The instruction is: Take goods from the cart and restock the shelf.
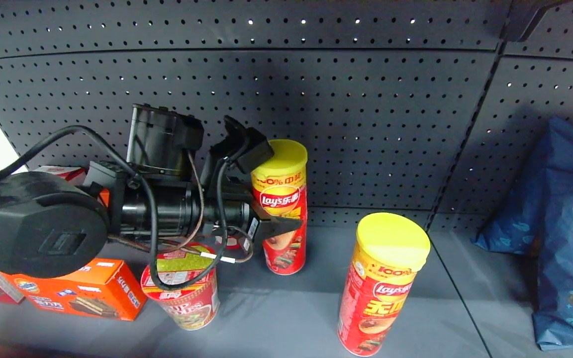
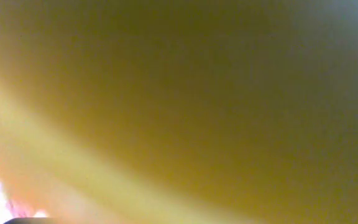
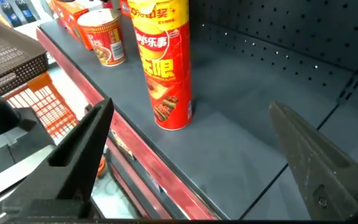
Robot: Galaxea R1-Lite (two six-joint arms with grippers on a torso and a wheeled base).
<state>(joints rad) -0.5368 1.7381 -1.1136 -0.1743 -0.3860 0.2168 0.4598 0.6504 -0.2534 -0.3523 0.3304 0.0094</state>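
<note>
A red chip can (image 1: 282, 199) with a yellow lid stands upright near the back of a dark shelf (image 1: 276, 318). The left gripper (image 1: 279, 226) comes in from the left, level with the can's middle and right against it; whether it clamps the can cannot be told. A second can (image 1: 383, 283) stands nearer the front edge, further right, and the right gripper (image 3: 191, 106) hangs apart from it, spread wide and empty

Light from behind the camera falls on the dim shelf (image 1: 286, 308), glaring off the yellow lid (image 1: 393, 241) of the near can (image 1: 376, 308) and throwing soft shadows on the pegboard (image 1: 366, 124), whose seams bow edgeward.
</note>
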